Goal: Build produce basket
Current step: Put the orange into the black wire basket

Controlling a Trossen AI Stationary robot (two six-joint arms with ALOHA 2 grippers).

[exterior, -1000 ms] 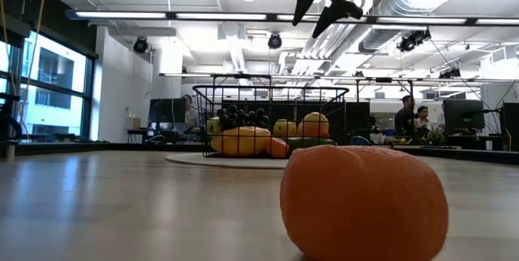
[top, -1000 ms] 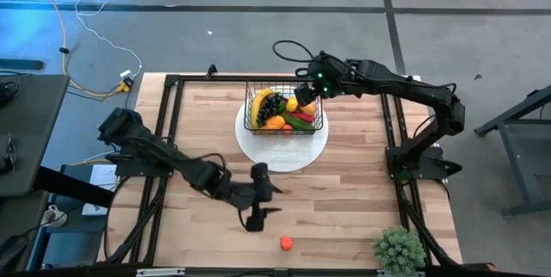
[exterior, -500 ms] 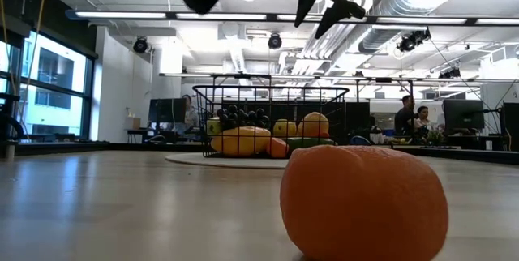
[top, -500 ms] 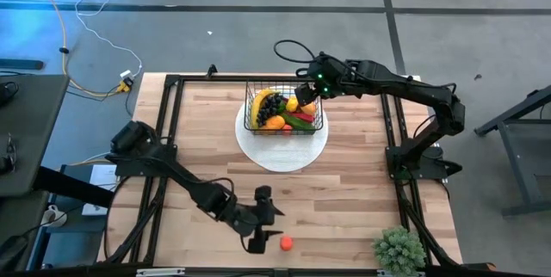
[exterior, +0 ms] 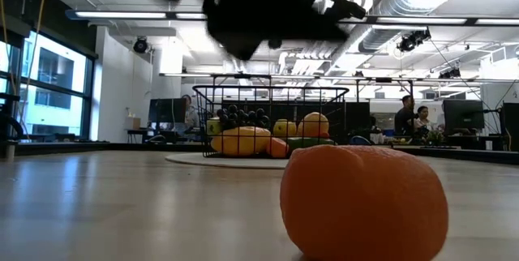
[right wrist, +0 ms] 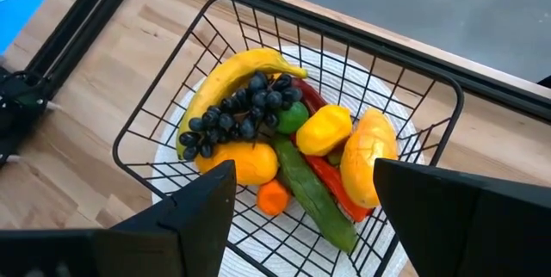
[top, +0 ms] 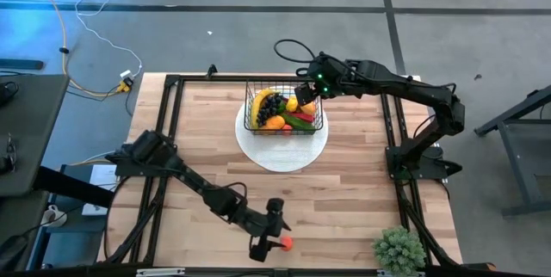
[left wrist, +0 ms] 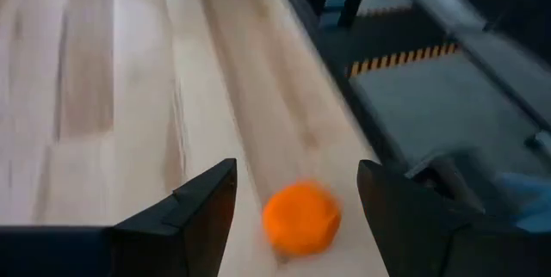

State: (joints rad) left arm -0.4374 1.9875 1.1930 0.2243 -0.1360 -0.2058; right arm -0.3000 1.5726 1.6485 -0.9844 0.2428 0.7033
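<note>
The left tool [top: 272, 236] hovers with fingers spread wide and empty above the small round orange fruit [top: 286, 243] lying near the front edge of the wooden bench [top: 344, 191]. The right tool [top: 303, 93], also wide and empty, hangs over the black wire-mesh basket [top: 284, 110] of colourful produce [right wrist: 284, 144] on the white round disc [top: 293, 152].

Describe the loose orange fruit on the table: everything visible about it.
The orange fruit is small, round and slightly flattened, with a matte, faintly dimpled skin. It sits alone on the bare wooden table near its front edge, far from the basket. In the low view it rests squarely on the wood, nothing else touching it. The left gripper is open just beside it; the left wrist view shows the fruit framed between the two fingers, not yet gripped.
</note>
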